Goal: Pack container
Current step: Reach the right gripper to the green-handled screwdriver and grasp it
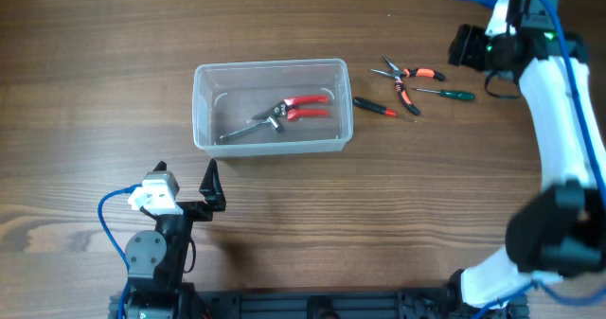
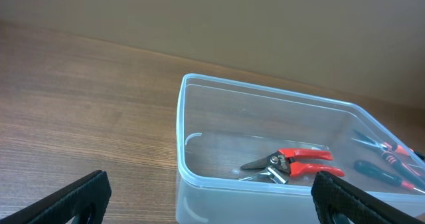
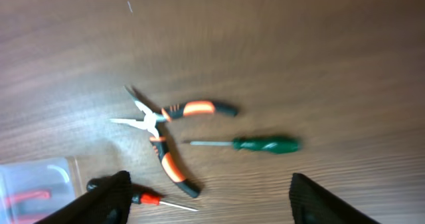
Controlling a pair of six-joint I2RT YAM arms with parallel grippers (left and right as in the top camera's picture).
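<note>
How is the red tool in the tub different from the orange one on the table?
The red shears lie inside the container; the orange pliers lie on the table. The shears' handles are all red and nearly together; the pliers' are orange and black, spread wide. Both have metal tips.

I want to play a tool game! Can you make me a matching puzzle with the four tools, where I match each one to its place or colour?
Things:
1. shears
2. pliers
3. green screwdriver
4. black-and-red screwdriver

Place or colour:
A. outside, nearest the container
B. inside the container
C. outside, farthest from the container
D. orange and black handles

Pairs: 1-B, 2-D, 3-C, 4-A
</note>
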